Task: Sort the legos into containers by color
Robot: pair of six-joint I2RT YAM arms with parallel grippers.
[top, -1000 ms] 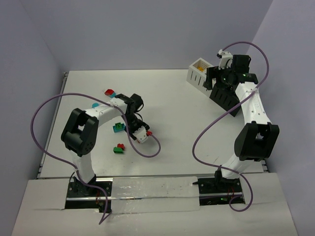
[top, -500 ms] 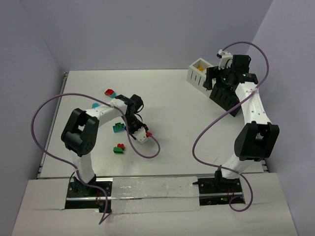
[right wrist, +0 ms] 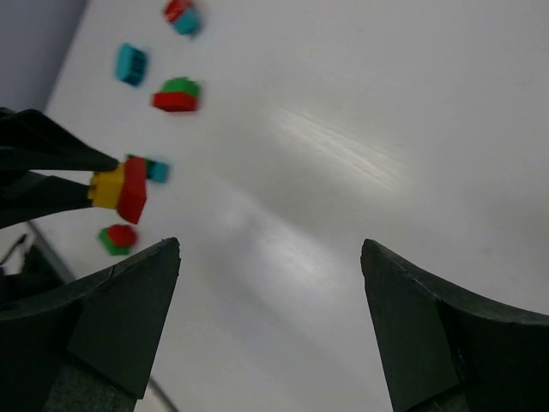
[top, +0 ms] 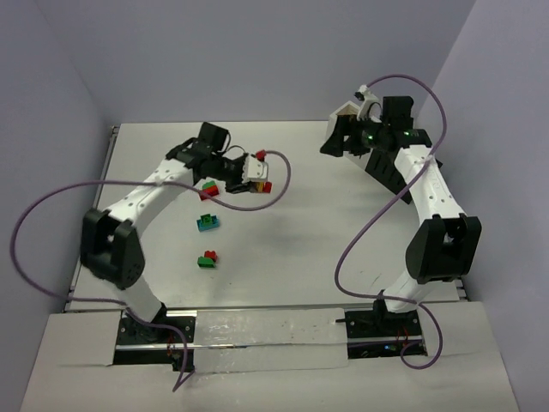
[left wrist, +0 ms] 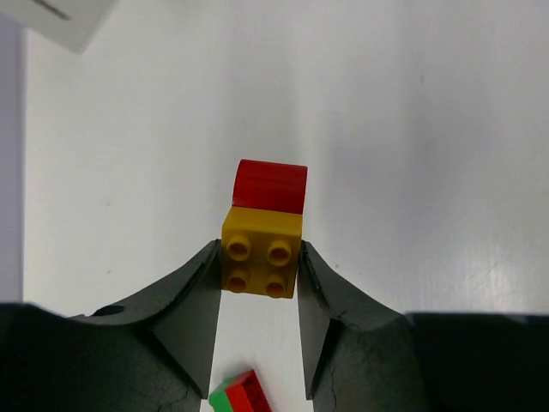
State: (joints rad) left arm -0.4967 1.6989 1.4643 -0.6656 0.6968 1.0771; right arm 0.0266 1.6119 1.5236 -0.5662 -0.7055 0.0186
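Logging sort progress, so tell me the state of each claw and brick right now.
Left claw: shut on yellow-red brick pair.
Right claw: open, empty.
Green-teal brick pair: loose.
Near red-green brick pair: loose.
Far red-green brick pair: loose.
Teal brick: loose.
Red-teal brick pair: loose.

readable text: none tbh | yellow brick (left wrist: 260,255): studs too soft to make out any lettering | white corner (left wrist: 64,19), top-left of the left wrist view: one dark dash; cut off by the edge; can't read it
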